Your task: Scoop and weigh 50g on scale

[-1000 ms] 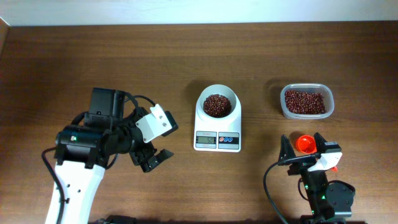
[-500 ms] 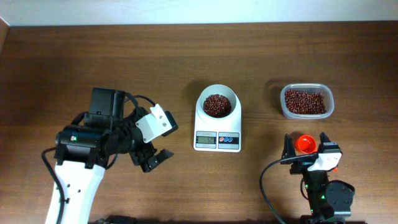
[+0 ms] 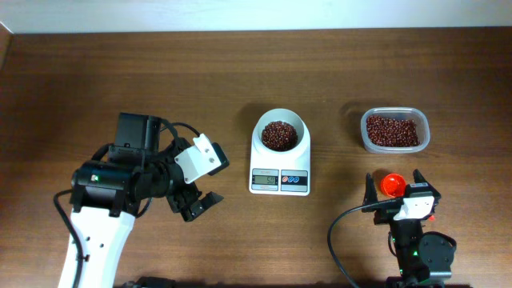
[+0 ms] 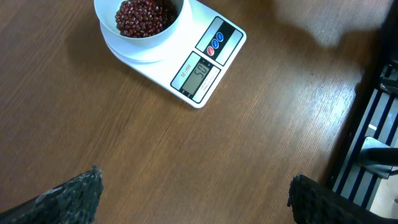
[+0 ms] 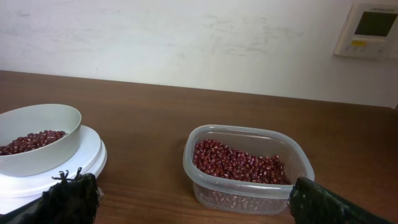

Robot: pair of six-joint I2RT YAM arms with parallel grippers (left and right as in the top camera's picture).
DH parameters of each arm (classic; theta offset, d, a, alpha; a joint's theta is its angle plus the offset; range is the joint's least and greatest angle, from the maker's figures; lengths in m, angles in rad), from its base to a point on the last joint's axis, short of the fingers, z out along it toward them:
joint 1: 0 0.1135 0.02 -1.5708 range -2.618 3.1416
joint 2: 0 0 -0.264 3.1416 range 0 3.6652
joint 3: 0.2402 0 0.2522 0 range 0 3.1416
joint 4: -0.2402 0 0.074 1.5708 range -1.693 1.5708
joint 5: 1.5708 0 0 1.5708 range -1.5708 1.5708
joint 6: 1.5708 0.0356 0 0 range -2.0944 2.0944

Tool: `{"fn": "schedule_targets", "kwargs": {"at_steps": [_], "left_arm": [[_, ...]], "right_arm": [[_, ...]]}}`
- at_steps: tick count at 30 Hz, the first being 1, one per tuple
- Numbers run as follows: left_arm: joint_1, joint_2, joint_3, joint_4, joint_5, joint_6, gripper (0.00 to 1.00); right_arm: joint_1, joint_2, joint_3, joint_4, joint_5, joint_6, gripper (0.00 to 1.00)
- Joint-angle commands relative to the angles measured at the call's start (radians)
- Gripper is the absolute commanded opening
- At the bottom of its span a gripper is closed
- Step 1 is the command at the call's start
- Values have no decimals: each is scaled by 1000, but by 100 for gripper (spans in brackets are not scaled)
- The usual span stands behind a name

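A dark brown wooden table (image 3: 240, 72) with a clear grain runs up to a plain white wall (image 5: 186, 37), faintly scuffed, along its far edge. A small white control panel (image 5: 372, 29) hangs on that wall towards the right. The light is soft and even.

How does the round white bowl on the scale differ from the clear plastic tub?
The round white bowl is opaque; the clear rectangular plastic tub is see-through. The bowl sits on the white digital scale; the tub sits on the wooden table. Both hold dark reddish-brown beans.
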Motion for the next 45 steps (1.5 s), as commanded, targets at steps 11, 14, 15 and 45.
{"fn": "schedule_targets", "kwargs": {"at_steps": [11,14,15,45], "left_arm": [[6,5,-1,2,17,19,99],[6,5,-1,2,17,19,99],[6,5,-1,2,17,19,99],[6,-761,-50,-232,-167,-211,99]], "right_arm": [[-2,-9,-10,1,-5,-6,99],[-2,-9,-10,1,-5,-6,99],[-2,-10,-10,1,-5,-6,99],[-2,-10,-10,1,-5,-6,99]]}}
